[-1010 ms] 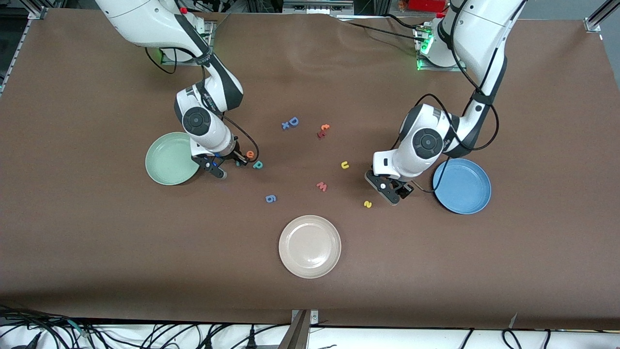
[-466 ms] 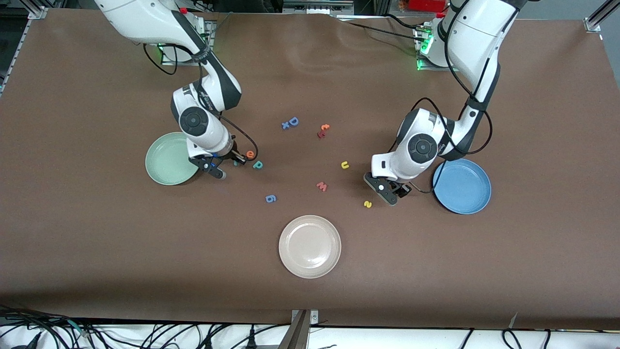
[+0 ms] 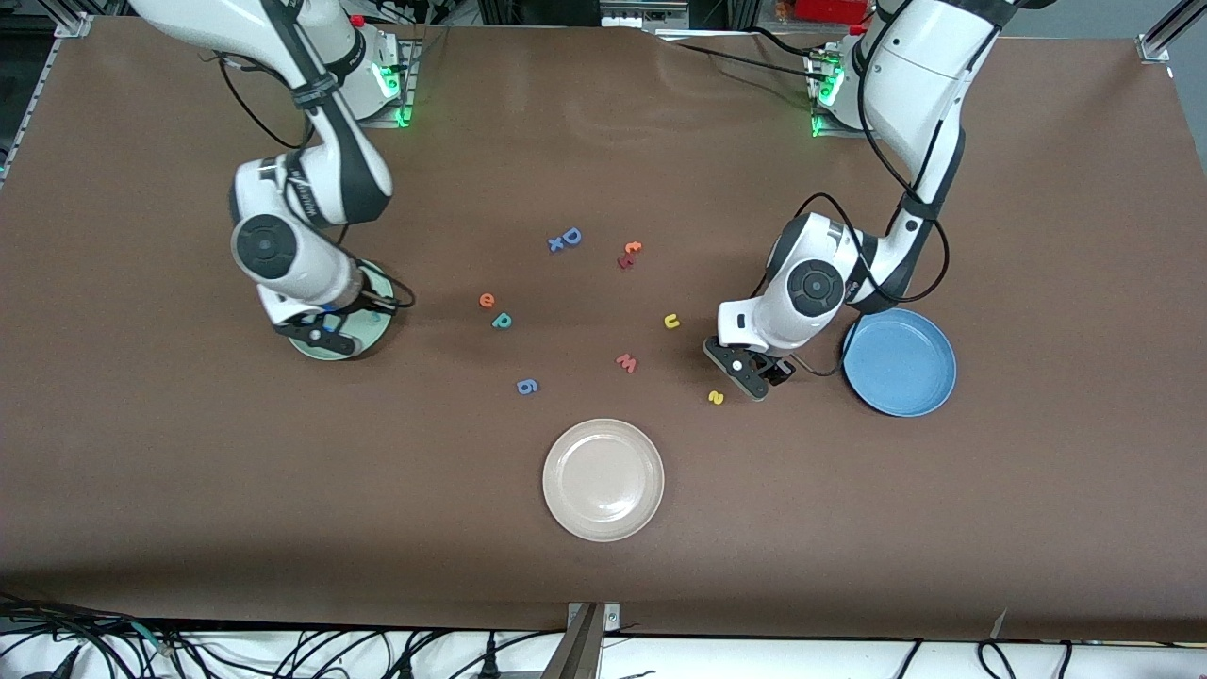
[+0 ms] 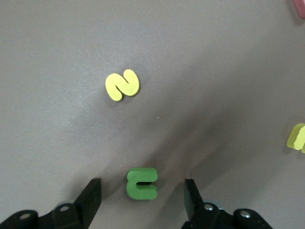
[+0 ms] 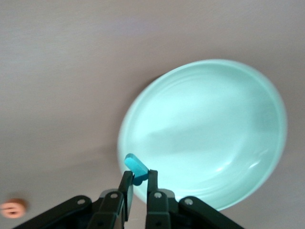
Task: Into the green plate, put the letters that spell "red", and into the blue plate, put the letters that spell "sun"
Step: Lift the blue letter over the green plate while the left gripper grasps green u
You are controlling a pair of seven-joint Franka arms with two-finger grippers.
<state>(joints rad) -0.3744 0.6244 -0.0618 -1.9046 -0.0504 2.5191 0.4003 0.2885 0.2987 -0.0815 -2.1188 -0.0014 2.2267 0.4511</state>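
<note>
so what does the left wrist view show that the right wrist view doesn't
Only the left wrist view: the left gripper open, low over the table astride the dark green "n", with the yellow "s" and an edge of the yellow "u" lying nearby.

Only the right wrist view: the right gripper shut on the teal "r" over the rim of the green plate, and the orange "e" on the table.

Both: the brown table and that arm's own black fingers.

brown table [image 3: 849, 528], cables [image 3: 283, 651] along edge
</note>
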